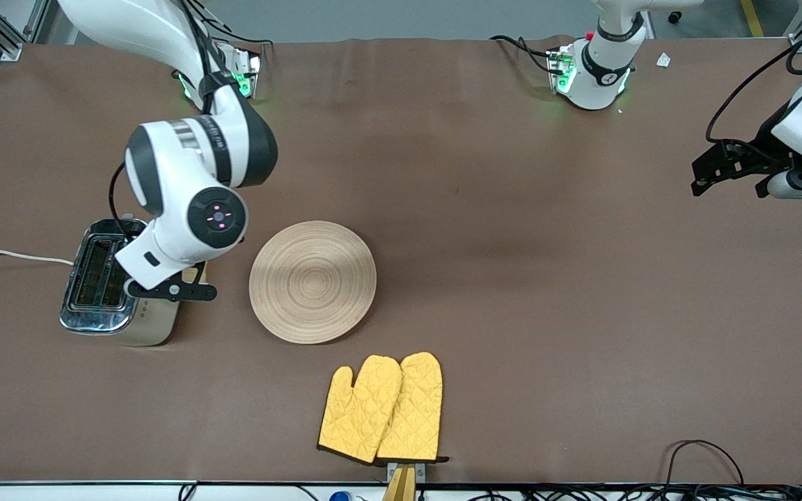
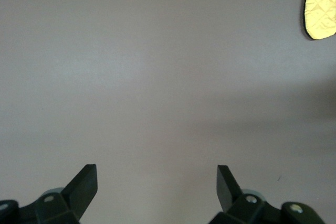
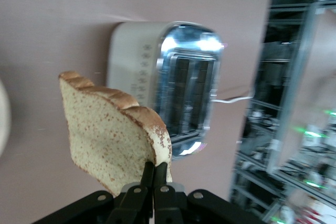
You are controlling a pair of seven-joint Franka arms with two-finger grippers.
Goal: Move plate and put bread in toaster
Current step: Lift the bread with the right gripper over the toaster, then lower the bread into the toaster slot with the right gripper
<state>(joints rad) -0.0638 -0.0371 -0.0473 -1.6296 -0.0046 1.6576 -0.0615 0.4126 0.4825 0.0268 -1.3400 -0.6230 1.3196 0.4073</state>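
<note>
My right gripper [image 3: 155, 169] is shut on one edge of the bread [image 3: 110, 135], a brown speckled slice held upright in the air over the table, right beside the toaster [image 3: 184, 87]. The toaster's two slots are empty. In the front view the toaster [image 1: 98, 278] stands at the right arm's end of the table, and the right wrist hides most of the right gripper [image 1: 178, 289] and the bread. The light-wood plate [image 1: 312, 281] lies bare beside the toaster, toward the table's middle. My left gripper [image 1: 728, 184] waits open and empty above the table at the left arm's end; the left wrist view shows the left gripper [image 2: 156, 174] over bare cloth.
Two yellow oven mitts [image 1: 383, 410] lie nearer to the front camera than the plate; one tip shows in the left wrist view [image 2: 321, 3]. The toaster's white cord [image 1: 11, 256] runs off the table's edge. Black cables [image 1: 707, 452] lie along the front edge.
</note>
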